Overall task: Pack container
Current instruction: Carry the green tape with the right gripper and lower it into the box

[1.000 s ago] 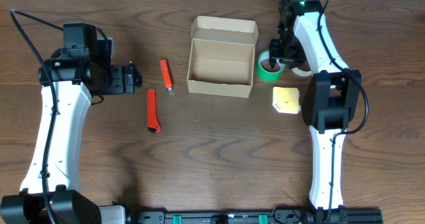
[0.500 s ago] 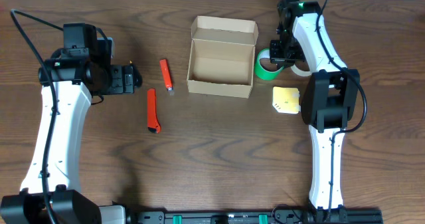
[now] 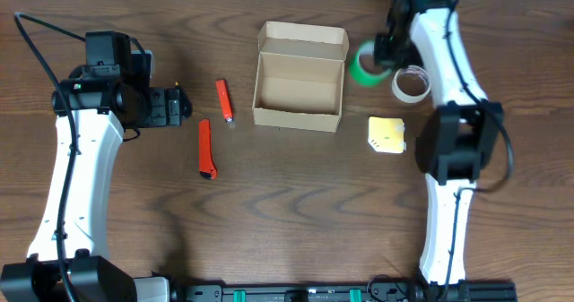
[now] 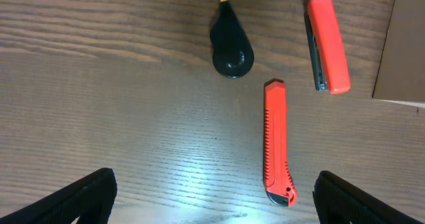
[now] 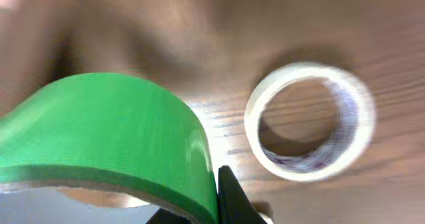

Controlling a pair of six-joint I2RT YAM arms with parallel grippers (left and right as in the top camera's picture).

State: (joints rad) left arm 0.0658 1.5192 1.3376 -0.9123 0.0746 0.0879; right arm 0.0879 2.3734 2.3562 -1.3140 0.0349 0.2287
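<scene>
1. At the table's [image 3: 296,203] far middle: counted 1 container [image 3: 299,78], lid flap tipped back, top open.
2. Counted 2 rolls. Found 1 green tape roll [image 3: 363,66] clamped in the right gripper [image 3: 378,56], just right of the container's far corner. Found 1 clear tape roll [image 3: 411,83] flat on the wood close by.
3. Counted 1 yellow pad [image 3: 387,134], right of the container's near corner, apart from it.
4. Counted 2 red tools left of the container: 1 red stapler [image 3: 223,101] and 1 red box cutter [image 3: 207,148].
5. Spotted 1 black teardrop item [image 4: 231,50] near both.
6. Found the left gripper [image 4: 214,196] spread wide, holding nothing.
</scene>
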